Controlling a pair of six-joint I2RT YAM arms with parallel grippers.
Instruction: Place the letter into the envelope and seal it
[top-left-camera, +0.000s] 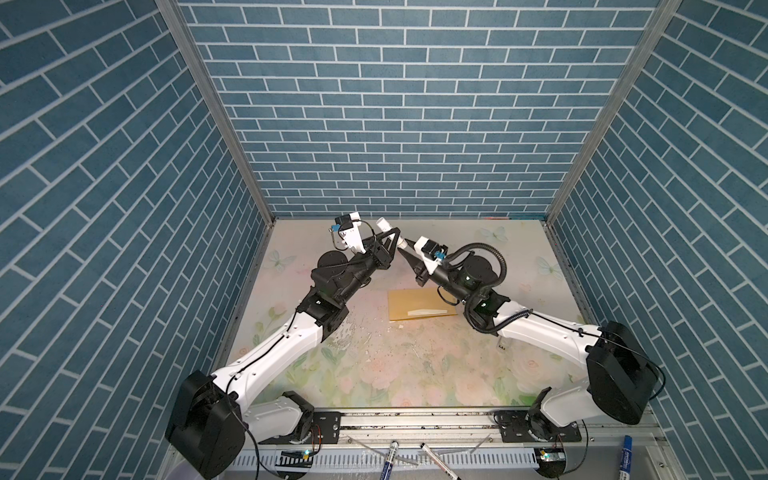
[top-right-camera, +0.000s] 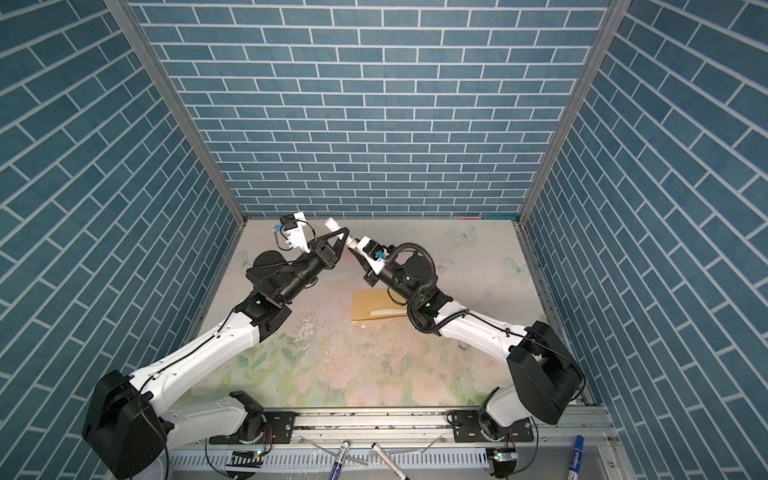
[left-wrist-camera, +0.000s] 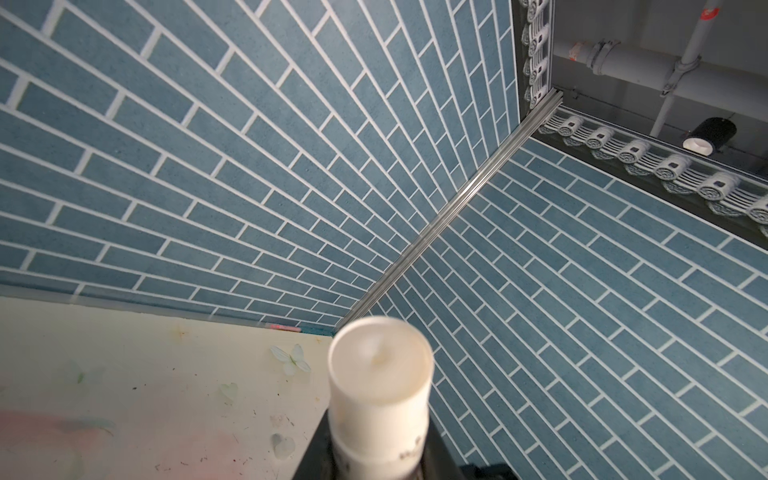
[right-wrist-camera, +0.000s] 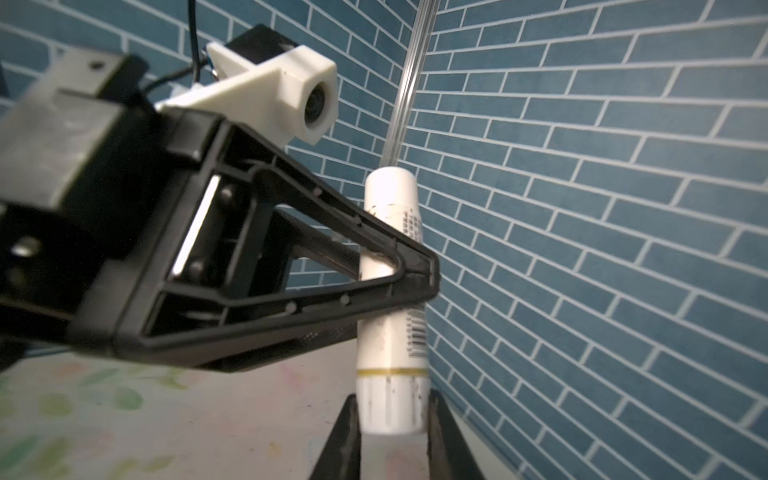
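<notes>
1. In both top views, the envelope (top-left-camera: 419, 305) lies flat on the table (top-left-camera: 374, 374), right of the table's middle and about halfway back. The right arm crosses above its right end.
2. A pale wedge (top-left-camera: 428, 312) sits on the envelope's front part; I cannot tell what it is.
3. Also in both top views, a glue stick (top-left-camera: 384, 226) is held in the air over the back of the table, tilted. The left gripper (top-left-camera: 392, 239) and right gripper (top-left-camera: 403, 248) meet on it from either side.
4. In the left wrist view, the glue stick is seen end-on, its round white end toward the camera. The left gripper's black fingers (left-wrist-camera: 316, 453) are clamped on its body. The back corner of the table shows behind.
5. In the right wrist view, the left gripper is closed narrow around the middle of the stick, just above the barcode.
6. In the same view, the right gripper's two fingers (right-wrist-camera: 345, 436) press both sides of the ribbed end below the gold band, holding it. The stick only looks nearly upright here; it is tilted, over the back part of the table.
</notes>
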